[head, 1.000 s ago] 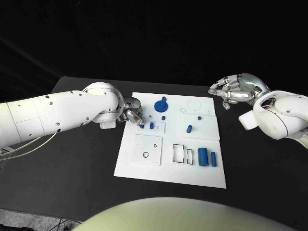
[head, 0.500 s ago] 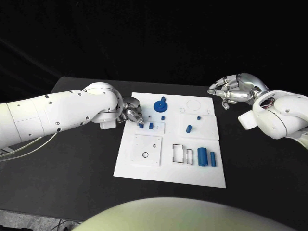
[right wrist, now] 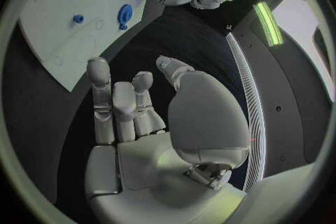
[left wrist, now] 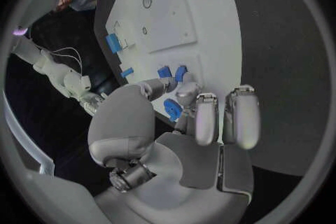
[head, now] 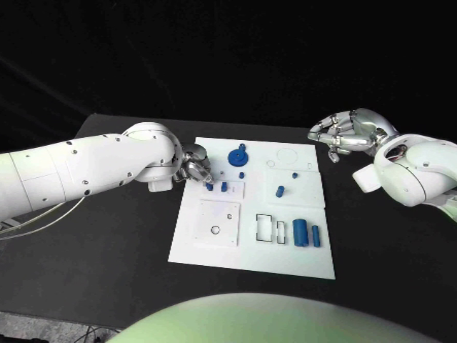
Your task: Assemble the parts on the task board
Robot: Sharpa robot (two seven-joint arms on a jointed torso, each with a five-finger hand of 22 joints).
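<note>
The board (head: 251,246) is lying in the middle of the table (head: 116,236). My left hand (head: 195,168) is hanging at its left edge, just beside two pegs (head: 216,187) standing on the board's left part. A disc (head: 239,156) is sitting behind them, near the far edge. Two cylinders (head: 308,234) are lying side by side toward the right edge, nearer me. My right hand (head: 344,133) is hovering off the far right corner, apart from the board.

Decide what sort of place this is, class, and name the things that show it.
Probably a robotics lab test bench: a flat white task board with cut-out slots and small blue plastic parts lies on a black table, and the white robot arms nearby are my own.
</note>
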